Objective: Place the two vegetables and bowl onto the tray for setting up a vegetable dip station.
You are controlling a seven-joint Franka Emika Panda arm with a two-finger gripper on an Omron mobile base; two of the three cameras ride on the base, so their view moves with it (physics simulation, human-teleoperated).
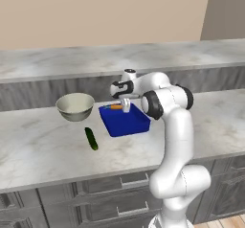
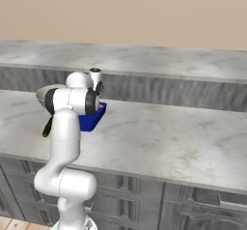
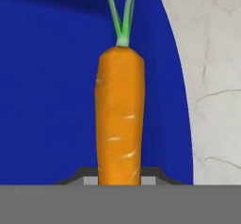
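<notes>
The orange carrot (image 3: 119, 119) with its green tip sits between my gripper (image 3: 120, 178) fingers, which press it from both sides, so the gripper is shut on it. In the left base view the gripper (image 1: 126, 108) holds the carrot (image 1: 115, 107) low over the far end of the deep blue tray (image 1: 125, 124). The blue tray floor (image 3: 47, 86) lies right behind the carrot in the hand view. A dark green cucumber (image 1: 91, 138) lies on the counter left of the tray. Further back and left, the pale bowl (image 1: 75, 106) stands upright on the counter.
Grey marble counter (image 1: 43, 150) stretches to both sides, with a raised back ledge (image 1: 72, 62) behind it. From the right base view my arm hides most of the tray (image 2: 90, 121); the cucumber (image 2: 47, 126) peeks out at its left. Drawers run under the front edge.
</notes>
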